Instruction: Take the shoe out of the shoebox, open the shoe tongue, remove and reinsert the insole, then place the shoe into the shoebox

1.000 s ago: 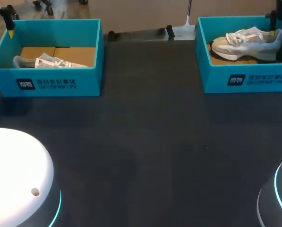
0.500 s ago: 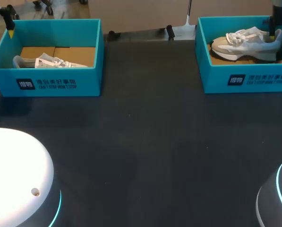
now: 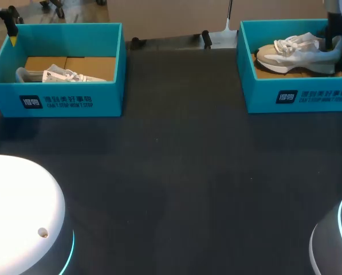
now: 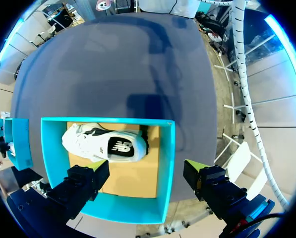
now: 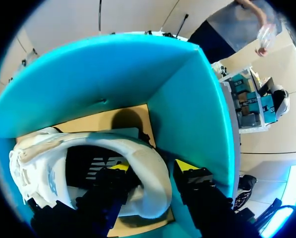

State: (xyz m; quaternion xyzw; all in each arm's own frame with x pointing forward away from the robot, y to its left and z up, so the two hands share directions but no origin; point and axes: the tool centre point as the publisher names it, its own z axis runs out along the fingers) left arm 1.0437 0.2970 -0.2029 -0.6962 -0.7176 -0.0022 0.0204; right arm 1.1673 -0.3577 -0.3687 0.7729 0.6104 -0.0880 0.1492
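The surface (image 3: 176, 172) is dark grey and looks a bit rough, like cloth. A small black knob (image 3: 135, 42) sits at its far edge. A second black knob (image 3: 205, 38) sits near it, on the same edge.

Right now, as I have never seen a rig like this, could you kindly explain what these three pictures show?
This is a robot with two arms at a dark table, each ending in a two-fingered gripper with yellow tips. The wide picture comes from a camera on the robot's head; the two round ones come from cameras on its wrists. On the table stand a left shoebox and a right shoebox, both teal, each with a pale sneaker inside. The left gripper hangs open above the left shoebox, where the left shoe stands on its sole, untouched. The right gripper is down in the right shoebox, at the heel of the right shoe; whether it has gripped I cannot tell.
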